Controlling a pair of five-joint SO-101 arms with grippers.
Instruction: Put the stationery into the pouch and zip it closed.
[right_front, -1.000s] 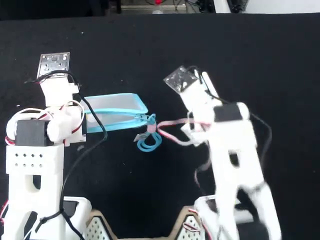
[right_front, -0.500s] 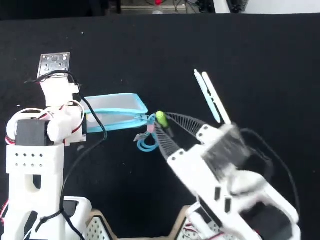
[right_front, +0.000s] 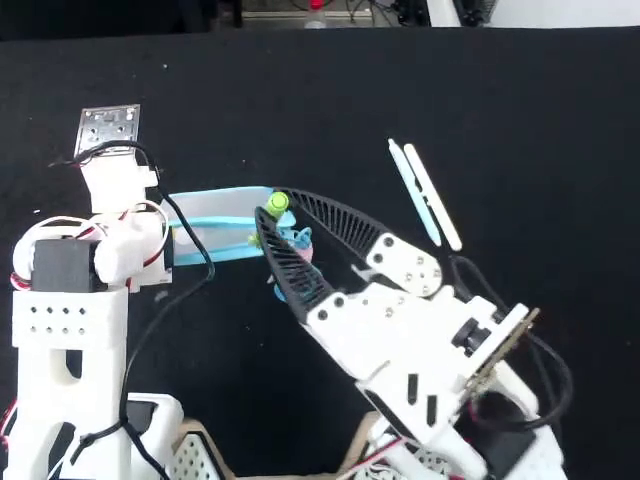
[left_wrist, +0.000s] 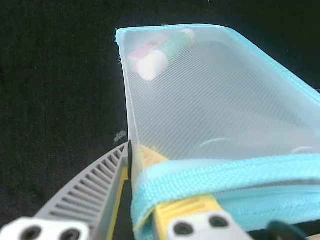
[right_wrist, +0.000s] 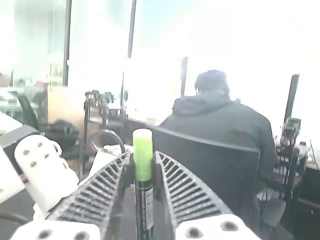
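A translucent pouch (right_front: 225, 222) with cyan trim lies at the left of the black table. My left gripper (right_front: 180, 240) is shut on its near edge, and in the left wrist view the fingers (left_wrist: 102, 182) pinch the pouch (left_wrist: 210, 105) by the zipper band. A white-capped stick (left_wrist: 152, 59) lies inside at the far corner. My right gripper (right_front: 268, 208) is shut on a green marker (right_front: 277, 203) above the pouch's open end. In the right wrist view the marker (right_wrist: 142, 145) stands upright between the ribbed fingers (right_wrist: 97, 192). Two white and light-blue pens (right_front: 425, 195) lie to the right.
A blue cord loop (right_front: 290, 290) with a pink bead hangs off the pouch's zipper end, partly under my right fingers. The left arm's white body (right_front: 70, 300) fills the near left. A metal plate (right_front: 107, 127) is mounted on the left arm.
My right arm has swung up and leftward with the green marker, from beside the pens to above the pouch's open end. The left arm and pouch have stayed still.
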